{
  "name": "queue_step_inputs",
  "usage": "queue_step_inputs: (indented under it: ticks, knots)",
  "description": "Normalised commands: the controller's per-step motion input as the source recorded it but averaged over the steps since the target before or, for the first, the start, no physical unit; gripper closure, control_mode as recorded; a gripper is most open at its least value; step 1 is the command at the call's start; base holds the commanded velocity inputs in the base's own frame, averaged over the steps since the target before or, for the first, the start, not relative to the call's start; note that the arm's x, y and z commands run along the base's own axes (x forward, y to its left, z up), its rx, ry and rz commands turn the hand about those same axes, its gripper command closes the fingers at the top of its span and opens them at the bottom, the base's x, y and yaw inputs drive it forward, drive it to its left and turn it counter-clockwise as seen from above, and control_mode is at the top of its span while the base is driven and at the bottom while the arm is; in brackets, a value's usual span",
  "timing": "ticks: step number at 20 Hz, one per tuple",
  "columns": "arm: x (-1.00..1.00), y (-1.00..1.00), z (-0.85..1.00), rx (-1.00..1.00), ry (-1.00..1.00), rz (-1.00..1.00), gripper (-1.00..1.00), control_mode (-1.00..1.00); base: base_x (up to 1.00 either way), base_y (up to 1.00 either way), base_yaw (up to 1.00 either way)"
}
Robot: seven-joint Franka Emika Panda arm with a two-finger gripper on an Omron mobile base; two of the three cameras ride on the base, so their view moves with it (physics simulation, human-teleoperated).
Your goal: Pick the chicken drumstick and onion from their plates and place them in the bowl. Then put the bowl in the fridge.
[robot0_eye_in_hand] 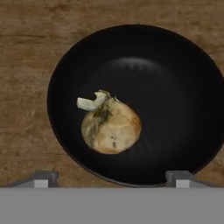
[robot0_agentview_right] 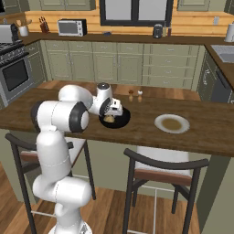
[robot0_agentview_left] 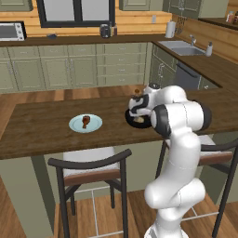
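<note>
1 item of 2 is in: the onion (robot0_eye_in_hand: pixel 111 127) lies loose in the bowl (robot0_eye_in_hand: pixel 175 100), directly below the gripper (robot0_eye_in_hand: pixel 113 178), whose fingertips stand wide apart at the bowl's near rim, holding nothing. From the left base view, the chicken drumstick (robot0_agentview_left: pixel 86 121) waits on its plate (robot0_agentview_left: pixel 74 124), well apart from the gripper. From the right base view, the other plate (robot0_agentview_right: pixel 172 124) sits bare to the right of the bowl. Risk, as I judge it: rising carelessly could clip the rim and slide the bowl; the drumstick's tapered end could slip from a shallow pinch.
</note>
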Motion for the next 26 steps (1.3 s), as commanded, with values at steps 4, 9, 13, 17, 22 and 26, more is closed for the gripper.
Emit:
queue_step_inputs:
  ticks: [4,9,13,17,22,26]
  knots:
    - [-0.46,0.02,0.96,0.0,-0.01,0.06,-1.0,-1.0,0.0,0.0,0.0]
    - [-1.0,0.36,0.7,0.0,-0.02,0.02,-1.0,-1.0,0.0,0.0,0.0]
    - [-1.0,0.95,0.04,0.0,0.0,0.0,-1.0,-1.0,0.0,0.0,0.0]
    - [-0.59,1.0,0.17,0.0,0.02,0.0,-1.0,-1.0,0.0,0.0,0.0]
    - [-0.11,1.0,0.11,0.0,0.02,-0.02,-1.0,-1.0,0.0,0.0,0.0]
    - [0.41,0.97,0.04,0.0,0.0,0.0,-1.0,-1.0,0.0,0.0,0.0]
